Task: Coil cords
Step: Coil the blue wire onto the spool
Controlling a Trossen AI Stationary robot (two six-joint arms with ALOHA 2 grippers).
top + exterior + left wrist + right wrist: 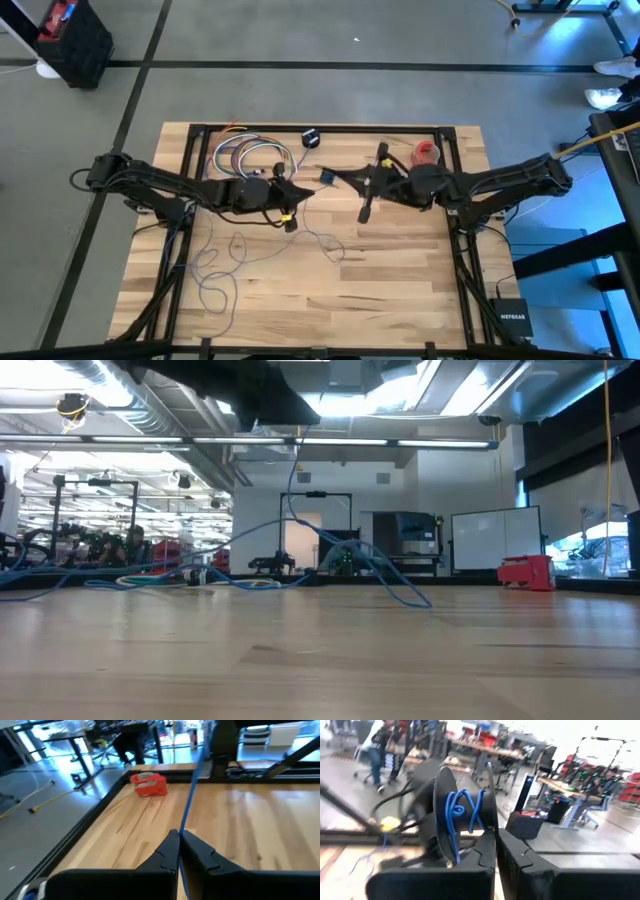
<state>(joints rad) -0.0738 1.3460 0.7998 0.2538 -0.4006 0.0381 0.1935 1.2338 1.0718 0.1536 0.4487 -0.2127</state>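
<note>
Loosely strewn across the table (400, 280): thin bluish cord (225, 262), a few turns wound on a black spool (442, 815). Left gripper (179, 851) clamped on the cord; right gripper (496, 851) pinching the spool's flange.

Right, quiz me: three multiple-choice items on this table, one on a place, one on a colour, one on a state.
1. Where is the red tape holder?
A. on the table beside the right arm
B. on the floor
C. under the left arm

2. What colour is the cord in the left tool?
A. yellow
B. blue
C. white

3. How is the left tool?
A. wide open
B. shut on the cord
C. shut on the tape holder

Answers:
1 A: the tape holder sits by the right arm.
2 B: the cord is blue.
3 B: the left tool pinches it at mid-table, while the right tool opposite grips the disc.
</note>
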